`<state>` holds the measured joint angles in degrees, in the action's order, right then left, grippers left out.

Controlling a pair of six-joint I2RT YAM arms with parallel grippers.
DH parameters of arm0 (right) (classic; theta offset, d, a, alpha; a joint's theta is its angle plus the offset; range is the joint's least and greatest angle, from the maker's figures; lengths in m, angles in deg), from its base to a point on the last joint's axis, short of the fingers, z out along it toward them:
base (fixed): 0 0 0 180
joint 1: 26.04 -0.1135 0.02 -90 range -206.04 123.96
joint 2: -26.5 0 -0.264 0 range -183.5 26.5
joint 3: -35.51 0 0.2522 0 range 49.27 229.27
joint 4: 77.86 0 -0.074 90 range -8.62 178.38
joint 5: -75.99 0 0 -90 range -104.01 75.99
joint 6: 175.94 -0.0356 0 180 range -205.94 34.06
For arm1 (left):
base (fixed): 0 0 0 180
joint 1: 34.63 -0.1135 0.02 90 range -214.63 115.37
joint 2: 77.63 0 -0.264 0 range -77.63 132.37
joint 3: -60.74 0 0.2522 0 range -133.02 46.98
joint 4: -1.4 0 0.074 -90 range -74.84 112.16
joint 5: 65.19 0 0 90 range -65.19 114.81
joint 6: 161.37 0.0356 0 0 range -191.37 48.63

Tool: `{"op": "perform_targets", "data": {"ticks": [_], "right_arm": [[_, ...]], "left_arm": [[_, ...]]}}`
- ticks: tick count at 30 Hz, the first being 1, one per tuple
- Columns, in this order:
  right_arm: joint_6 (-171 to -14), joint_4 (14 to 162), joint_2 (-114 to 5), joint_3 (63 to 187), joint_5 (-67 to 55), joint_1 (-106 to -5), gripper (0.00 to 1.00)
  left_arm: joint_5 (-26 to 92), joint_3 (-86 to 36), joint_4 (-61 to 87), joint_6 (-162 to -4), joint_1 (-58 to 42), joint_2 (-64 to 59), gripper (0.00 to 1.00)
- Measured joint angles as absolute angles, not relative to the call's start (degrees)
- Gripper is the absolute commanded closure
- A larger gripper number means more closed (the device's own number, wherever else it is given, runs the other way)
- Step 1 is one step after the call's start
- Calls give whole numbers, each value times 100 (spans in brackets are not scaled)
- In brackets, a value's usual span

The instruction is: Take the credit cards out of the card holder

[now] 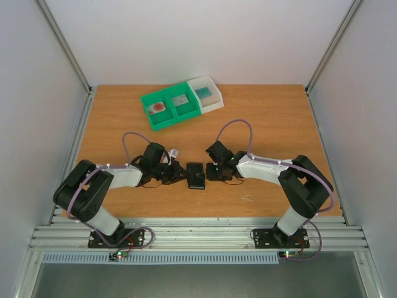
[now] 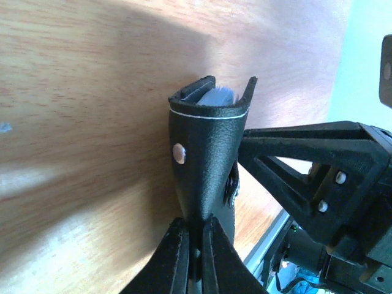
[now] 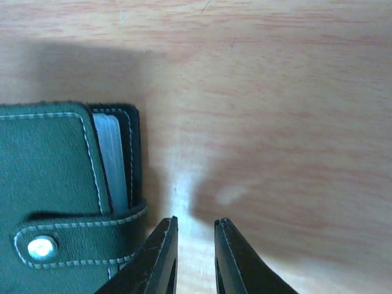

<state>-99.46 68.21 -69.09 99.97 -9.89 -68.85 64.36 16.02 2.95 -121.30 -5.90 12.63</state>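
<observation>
I am pinching the card holder point(image 2: 205, 147) with my left gripper point(image 2: 195, 263), fingers closed right down on one black edge of it, so that it cannot slide across the table point(image 2: 73, 92) while my other arm works on it. It is sitting between my two grippers, at the middle of the table's near half, folded, with its clasp tab point(image 3: 79, 242) wrapping over the open side and its snap looking fastened. I am holding my right gripper point(image 3: 195, 260) just beside that tab, low over bare wood, fingers a narrow gap apart and gripping nothing. I am judging that I am lining up to catch the tab and pull it free, since nothing can come out while the holder is strapped closed. Between the covers a pale stack point(image 3: 113, 162) is showing, though I cannot tell whether I am seeing cards or only pockets. Farther back, a picture label, marked with a red blotch, is lying in the green bin point(image 1: 177, 119), and I am reckoning none of the job is done.
</observation>
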Motion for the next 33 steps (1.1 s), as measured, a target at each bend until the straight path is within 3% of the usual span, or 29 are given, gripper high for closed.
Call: {"op": "perform_targets", "data": {"ticks": [15, 25, 33], "right_arm": [[-9786, 6360, -6564, 10423, -703, -7481, 47], [-9793, 6299, -7073, 10816, -661, -7556, 44], [-9784, 6166, -7292, 10934, -751, -7558, 51]], "left_arm": [[6281, 1599, 1209, -12015, -588, 742, 100], [6274, 1599, 1310, -11936, -588, 683, 100], [6266, 1599, 1362, -11932, -588, 683, 100]]}}
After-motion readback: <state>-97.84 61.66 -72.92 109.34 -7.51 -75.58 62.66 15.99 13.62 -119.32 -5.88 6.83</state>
